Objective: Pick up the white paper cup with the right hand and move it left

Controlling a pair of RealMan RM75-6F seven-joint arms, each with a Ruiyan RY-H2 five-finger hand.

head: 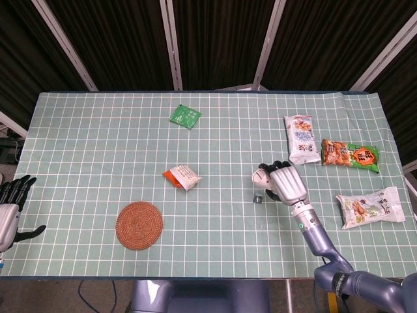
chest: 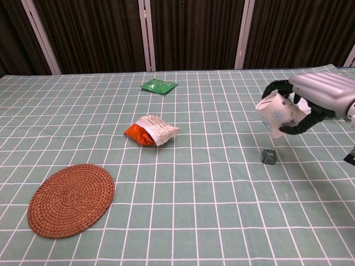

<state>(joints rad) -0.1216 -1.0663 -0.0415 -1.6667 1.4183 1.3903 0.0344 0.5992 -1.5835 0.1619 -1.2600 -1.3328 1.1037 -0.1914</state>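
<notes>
My right hand (head: 283,183) (chest: 317,100) holds the white paper cup (chest: 277,114) (head: 262,177) in the air, tilted, with fingers wrapped round it. The cup hangs above a small dark cube (chest: 269,156) (head: 258,197) at the right middle of the table. Only a sliver of the cup shows in the head view, at the hand's left side. My left hand (head: 9,208) is at the table's left edge, fingers apart and holding nothing; the chest view does not show it.
A round woven coaster (head: 139,225) (chest: 71,199) lies front left. An orange-and-white snack bag (head: 182,177) (chest: 151,130) sits mid-table, a green packet (head: 186,117) (chest: 158,86) farther back. Three snack bags (head: 301,139) (head: 350,155) (head: 370,207) lie along the right side.
</notes>
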